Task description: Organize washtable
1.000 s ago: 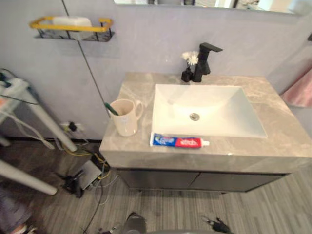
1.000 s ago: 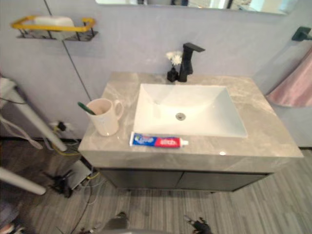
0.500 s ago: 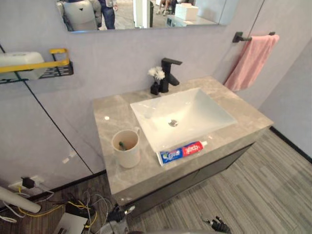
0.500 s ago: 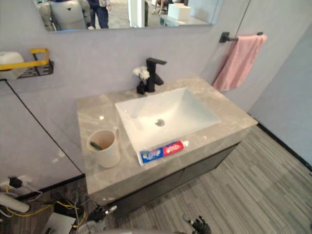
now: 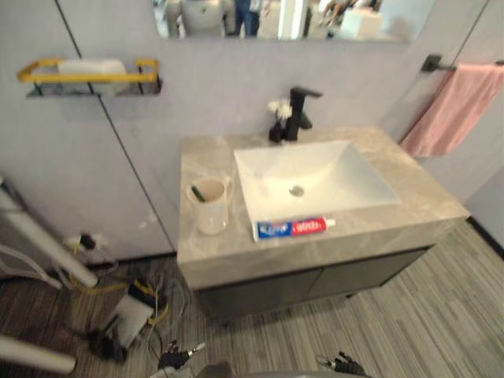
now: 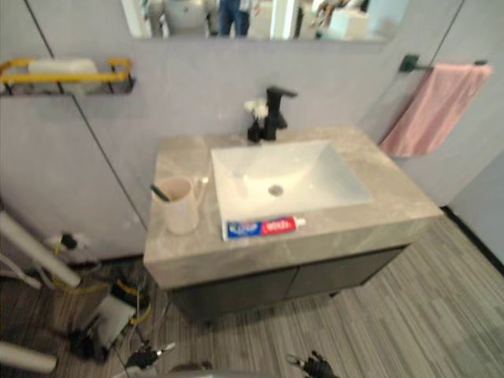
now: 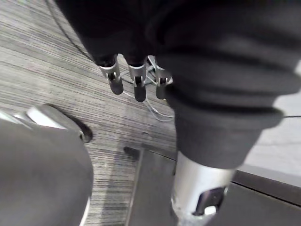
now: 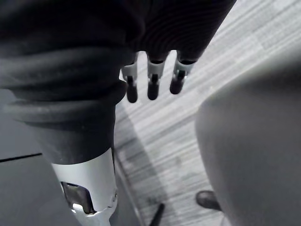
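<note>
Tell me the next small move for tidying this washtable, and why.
Probably lift the right hand toward the toothpaste tube. The tube lies flat along the front edge of the counter, loose beside the mug that holds a toothbrush. Both the right hand and the left hand hang open near the floor, holding nothing.

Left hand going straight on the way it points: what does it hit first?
Probably the grey plank floor: the left hand points down at it, with nothing between in its wrist view. Depth is unclear.
</note>
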